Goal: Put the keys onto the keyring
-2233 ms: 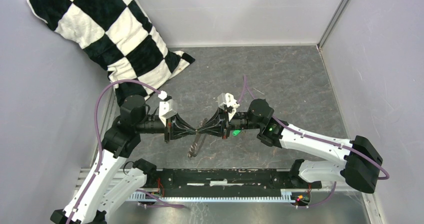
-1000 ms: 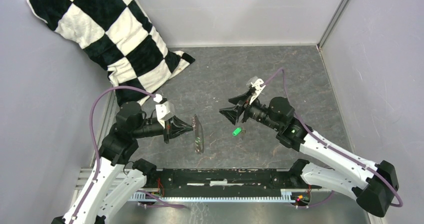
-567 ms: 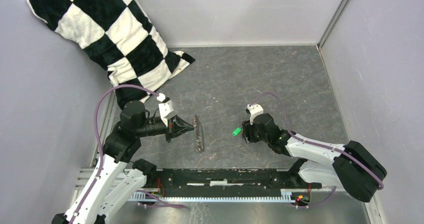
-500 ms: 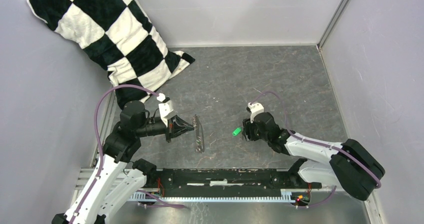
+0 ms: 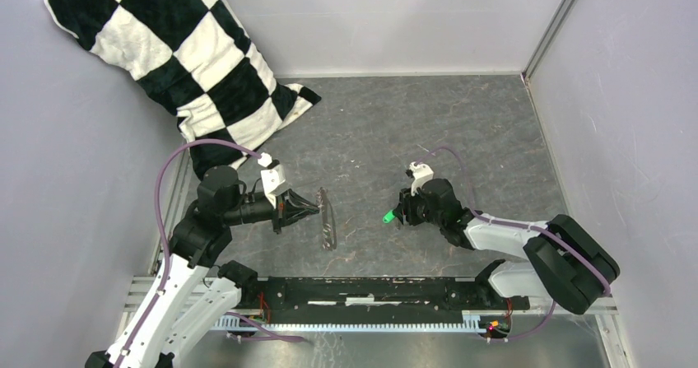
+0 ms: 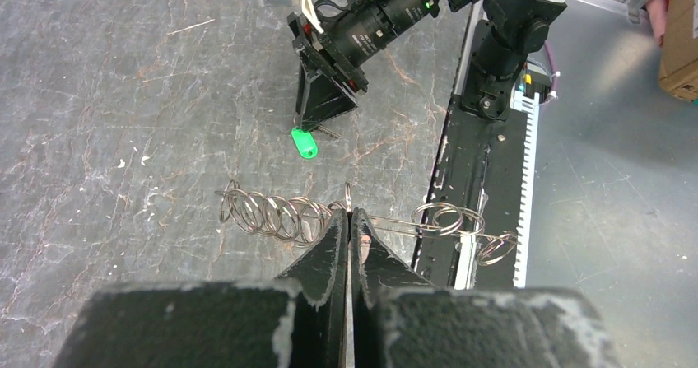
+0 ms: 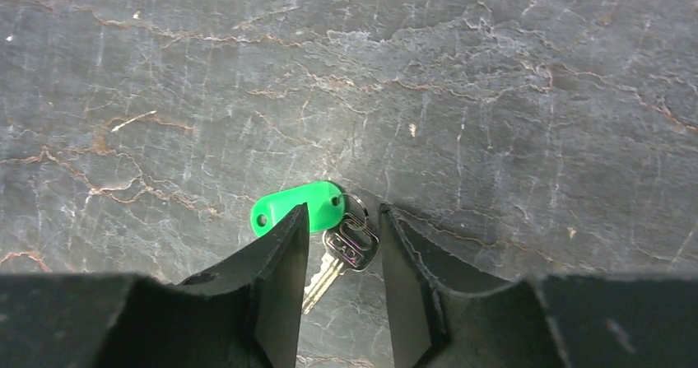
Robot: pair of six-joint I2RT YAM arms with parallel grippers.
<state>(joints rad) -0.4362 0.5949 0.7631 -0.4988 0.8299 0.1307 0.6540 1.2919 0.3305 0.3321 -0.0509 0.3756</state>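
Right fingers (image 7: 276, 273): spread part-way, tips at or just above the tabletop (image 7: 510, 96), one on each side of the key (image 7: 347, 249). No pinch shows; a sliver of gap is visible on either side of the key head. The key lies flat, directly in the gap, with its head near the tips. The blade slants back toward the wrist and under one finger's inner edge, so its long axis runs roughly along the fingers, not across them. The green tag (image 7: 295, 207) hangs off a small split ring (image 7: 355, 216) just ahead of the head and lies crosswise past that same finger's tip, mostly outside the gap. Judgement: closing here should take the head by its edges, though the tag may get nipped or shoved. Left fingers (image 6: 333, 249): pressed together, pinching the wire of the keyring (image 5: 328, 222), which is edge-on from above. Small rings (image 6: 267, 214) are strung on both sides of the pinch. Cannot tell whether the loop's low edge touches the tabletop. From the left fingers the key lies ahead and well apart, so the right arm is plainly nearer.
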